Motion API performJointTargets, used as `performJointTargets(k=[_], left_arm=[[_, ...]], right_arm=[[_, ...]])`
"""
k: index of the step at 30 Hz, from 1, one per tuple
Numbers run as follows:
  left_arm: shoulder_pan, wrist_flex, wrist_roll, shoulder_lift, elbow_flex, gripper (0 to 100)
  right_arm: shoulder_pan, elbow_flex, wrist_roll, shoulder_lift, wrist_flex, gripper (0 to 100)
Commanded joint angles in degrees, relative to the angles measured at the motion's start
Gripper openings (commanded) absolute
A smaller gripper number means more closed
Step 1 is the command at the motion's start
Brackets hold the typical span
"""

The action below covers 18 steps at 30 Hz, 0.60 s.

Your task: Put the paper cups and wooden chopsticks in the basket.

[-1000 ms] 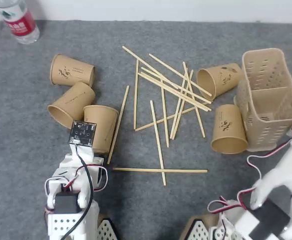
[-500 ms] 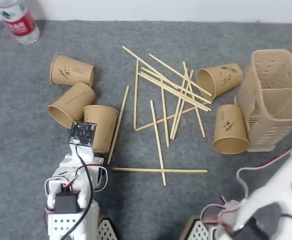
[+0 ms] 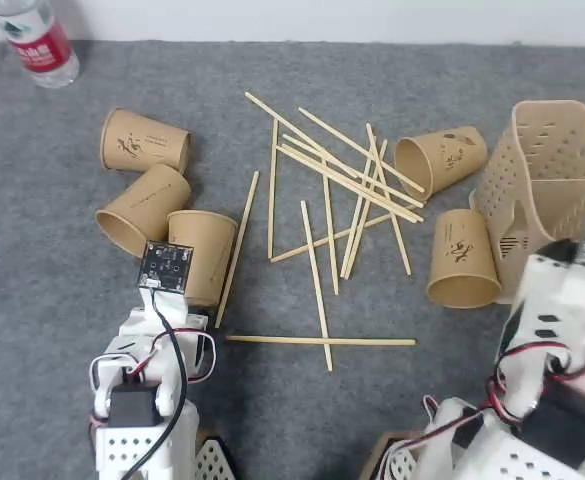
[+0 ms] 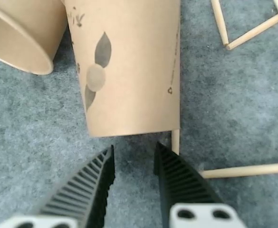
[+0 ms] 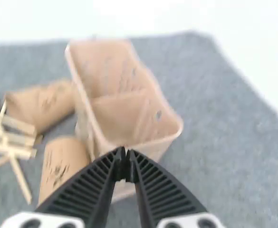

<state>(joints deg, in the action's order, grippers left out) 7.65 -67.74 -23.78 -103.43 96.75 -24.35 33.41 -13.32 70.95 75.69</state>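
Left gripper (image 4: 133, 154): unmoved, fingers slightly spread, just short of the base of a brown paper cup (image 4: 129, 66) lying on its side near the left edge of the grey tabletop (image 3: 62, 330).

Pale wooden chopsticks (image 3: 337, 180): scattered mid-table, unchanged.

Right gripper (image 5: 125, 154): fingers pressed together, has risen near the tan perforated plastic basket (image 3: 547, 170) at the right edge. The basket has shifted and looks empty. Judged: stands steady.
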Motion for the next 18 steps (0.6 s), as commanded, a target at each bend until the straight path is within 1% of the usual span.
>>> performJointTargets(k=[1,2,3,7,11,15,18], left_arm=[[0.18,-0.09,-0.53,-0.79,-0.31,13],[0.18,-0.09,-0.53,-0.79,-0.31,13],[0.18,-0.09,-0.53,-0.79,-0.31,13],[0.18,-0.18,-0.53,-0.79,-0.31,13],[0.26,-0.18,-0.53,-0.70,-0.31,13],[0.26,-0.18,-0.53,-0.70,-0.31,13],[0.26,-0.18,-0.53,-0.70,-0.31,13]], right_arm=[[5.76,-1.23,-5.45,2.07,7.34,0.8],[8.31,-2.73,-6.77,2.95,10.51,0.8],[11.21,-3.34,-8.00,3.56,11.47,0.8],[19.74,-1.93,-12.13,4.09,10.95,0.8],[27.30,2.55,-18.11,0.66,13.58,0.8],[31.43,7.74,-26.20,-1.98,15.08,1.1],[31.78,10.64,-31.82,-2.15,14.37,1.3]])
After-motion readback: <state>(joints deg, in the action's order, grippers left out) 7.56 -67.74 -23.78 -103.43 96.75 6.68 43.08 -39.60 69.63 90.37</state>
